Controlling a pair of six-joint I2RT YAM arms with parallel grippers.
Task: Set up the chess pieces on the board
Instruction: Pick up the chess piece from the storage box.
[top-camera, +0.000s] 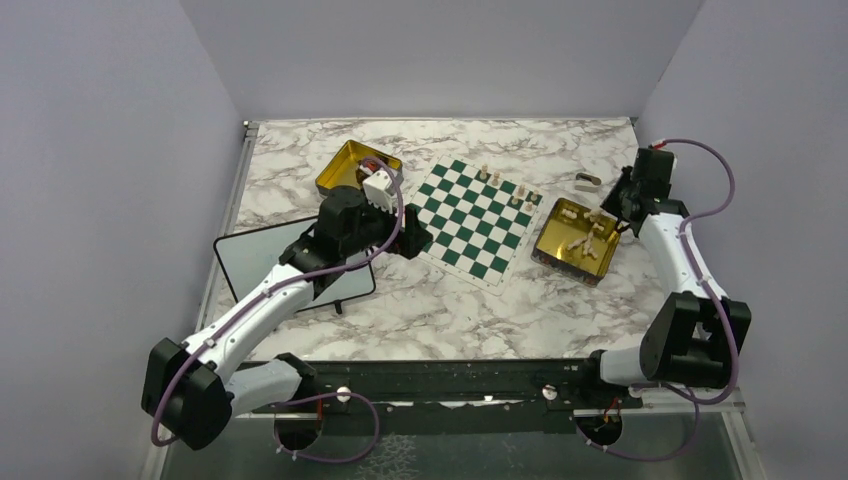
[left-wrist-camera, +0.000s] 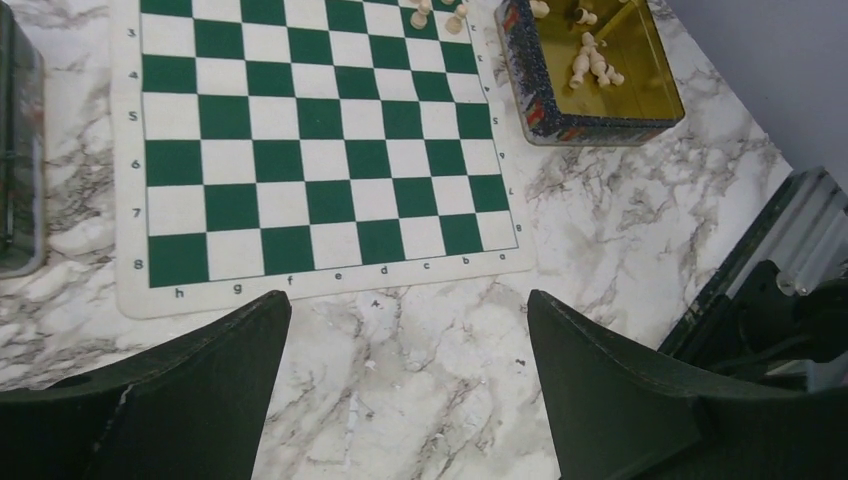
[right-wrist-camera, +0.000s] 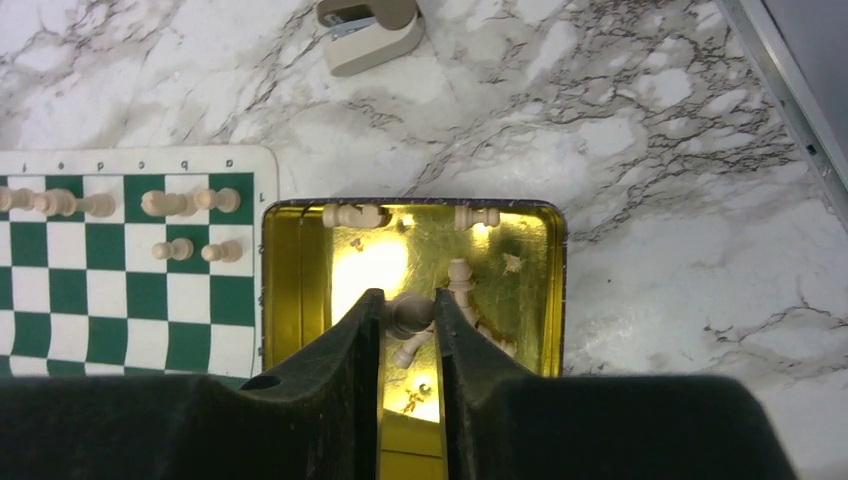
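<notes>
Our right gripper (right-wrist-camera: 406, 300) is raised above the gold tin (right-wrist-camera: 290, 290), its jaws clamped on a pale chess piece (right-wrist-camera: 410, 316) with others lying loose below. A few pale pieces (right-wrist-camera: 190, 203) already stand at the corner of the board (right-wrist-camera: 120, 300) nearest the tin. Our left gripper (left-wrist-camera: 405, 300) hovers over the marble table (left-wrist-camera: 420, 400) just off the board's opposite edge, jaws wide apart, holding nothing.

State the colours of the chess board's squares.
Dark green and white; the board shows best in the left wrist view.
</notes>
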